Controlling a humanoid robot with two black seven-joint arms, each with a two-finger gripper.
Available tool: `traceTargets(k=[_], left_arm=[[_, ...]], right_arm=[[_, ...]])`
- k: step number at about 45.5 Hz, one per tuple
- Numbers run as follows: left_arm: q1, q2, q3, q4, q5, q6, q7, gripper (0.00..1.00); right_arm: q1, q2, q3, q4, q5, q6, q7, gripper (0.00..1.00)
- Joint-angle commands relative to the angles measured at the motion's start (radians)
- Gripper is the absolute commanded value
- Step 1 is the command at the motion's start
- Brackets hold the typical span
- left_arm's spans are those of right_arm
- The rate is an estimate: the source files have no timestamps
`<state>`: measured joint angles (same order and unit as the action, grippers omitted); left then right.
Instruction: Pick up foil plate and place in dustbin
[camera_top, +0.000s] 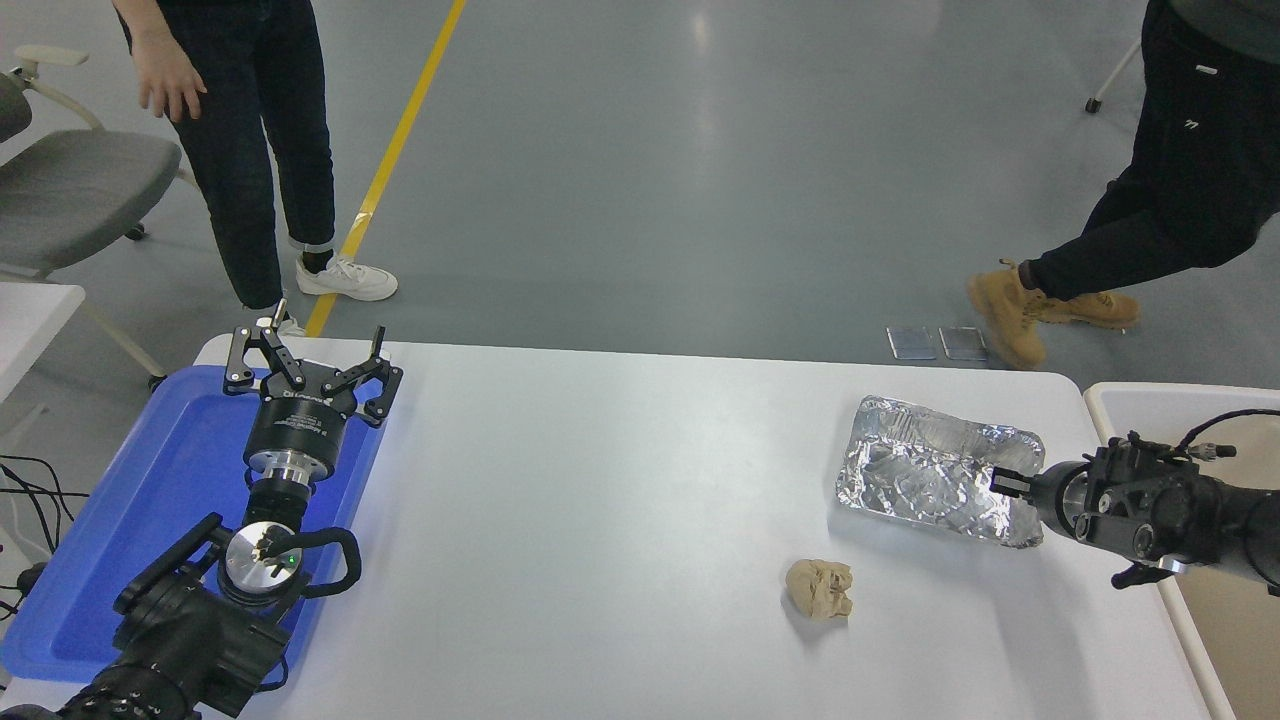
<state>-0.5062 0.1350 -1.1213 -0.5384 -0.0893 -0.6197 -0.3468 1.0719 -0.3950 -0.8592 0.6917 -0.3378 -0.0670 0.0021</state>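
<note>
The foil plate, a shiny wrinkled silver tray, lies at the right of the white table. My right gripper comes in from the right edge and is shut on the plate's right end wall. The dustbin, with a white rim and beige inside, stands just past the table's right edge, under my right arm. My left gripper is parked open at the lower left.
A small tan wadded paper lump lies in front of the plate. A flat blue tray sits under the left arm. Two people stand on the floor beyond the far edge. A grey chair is at the left.
</note>
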Motion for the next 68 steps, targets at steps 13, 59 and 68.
traceTargets(k=[13, 59, 68], left_arm=[[0.000, 0.000, 0.000, 0.000, 0.000, 0.000, 0.000, 1.00], [0.000, 0.000, 0.000, -0.002, 0.002, -0.002, 0.000, 1.00], [0.000, 0.000, 0.000, -0.002, 0.002, -0.002, 0.000, 1.00]], right_arm=[[0.304, -0.240, -0.014, 0.390, -0.115, 0.013, -0.001, 0.00], [1.105, -0.380, -0.445, 0.962, -0.176, 0.121, -0.007, 0.00], [1.212, -0.373, -0.477, 0.979, -0.190, 0.183, -0.007, 0.00]])
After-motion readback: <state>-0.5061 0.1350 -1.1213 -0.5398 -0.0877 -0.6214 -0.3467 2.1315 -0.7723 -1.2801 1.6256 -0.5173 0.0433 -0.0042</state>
